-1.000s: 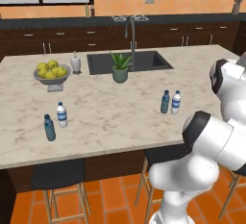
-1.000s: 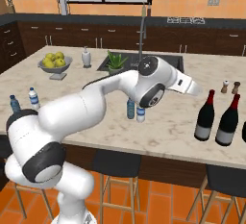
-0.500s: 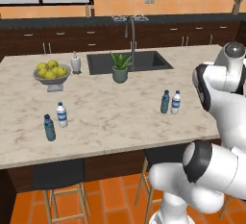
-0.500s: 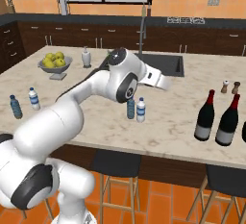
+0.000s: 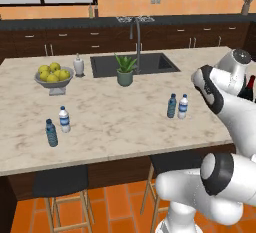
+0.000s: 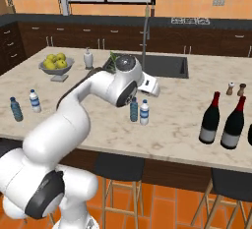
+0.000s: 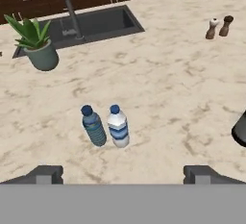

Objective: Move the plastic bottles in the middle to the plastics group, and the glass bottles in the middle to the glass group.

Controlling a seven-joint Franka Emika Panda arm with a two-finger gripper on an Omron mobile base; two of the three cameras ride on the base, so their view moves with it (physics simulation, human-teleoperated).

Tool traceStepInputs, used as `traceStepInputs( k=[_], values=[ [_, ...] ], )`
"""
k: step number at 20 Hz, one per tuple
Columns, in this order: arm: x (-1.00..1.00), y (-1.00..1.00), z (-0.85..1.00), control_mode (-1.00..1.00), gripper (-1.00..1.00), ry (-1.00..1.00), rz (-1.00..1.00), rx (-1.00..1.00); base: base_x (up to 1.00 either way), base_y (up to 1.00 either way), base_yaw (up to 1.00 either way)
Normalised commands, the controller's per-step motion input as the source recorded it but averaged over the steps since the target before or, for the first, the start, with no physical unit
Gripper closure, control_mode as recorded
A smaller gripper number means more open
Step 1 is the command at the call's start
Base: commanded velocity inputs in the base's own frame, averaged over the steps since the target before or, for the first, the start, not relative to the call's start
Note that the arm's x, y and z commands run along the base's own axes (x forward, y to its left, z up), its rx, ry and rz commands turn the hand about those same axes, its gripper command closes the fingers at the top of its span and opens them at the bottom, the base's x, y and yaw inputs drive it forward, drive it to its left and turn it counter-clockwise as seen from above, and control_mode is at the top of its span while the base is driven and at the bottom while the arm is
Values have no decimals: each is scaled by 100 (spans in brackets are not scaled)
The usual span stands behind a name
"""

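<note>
Plastic bottles (image 7: 105, 125) stand ahead of the wide-spread end effector (image 7: 123, 174).

- Blue-tinted plastic bottle with blue cap (image 7: 93, 125) beside clear plastic bottle with blue label (image 7: 117, 126)
- Beige marbled stone counter (image 7: 158, 74)
- Green potted plant in grey-green pot (image 7: 36, 46) near the dark sink (image 7: 91, 24)

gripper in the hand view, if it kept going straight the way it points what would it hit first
Probably the two small plastic water bottles, the blue-tinted one and the clear white-bodied one, standing between the open gripper's fingertips; depth is uncertain.
</note>
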Motion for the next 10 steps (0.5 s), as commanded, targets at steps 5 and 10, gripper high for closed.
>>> traceStepInputs(
  k=[5, 10],
  values=[
    [72, 35, -4, -100, -100, 34, 2, -6, 0, 0, 0],
    [43, 3, -38, -100, -100, 11, 1, -4, 0, 0, 0]
  ],
)
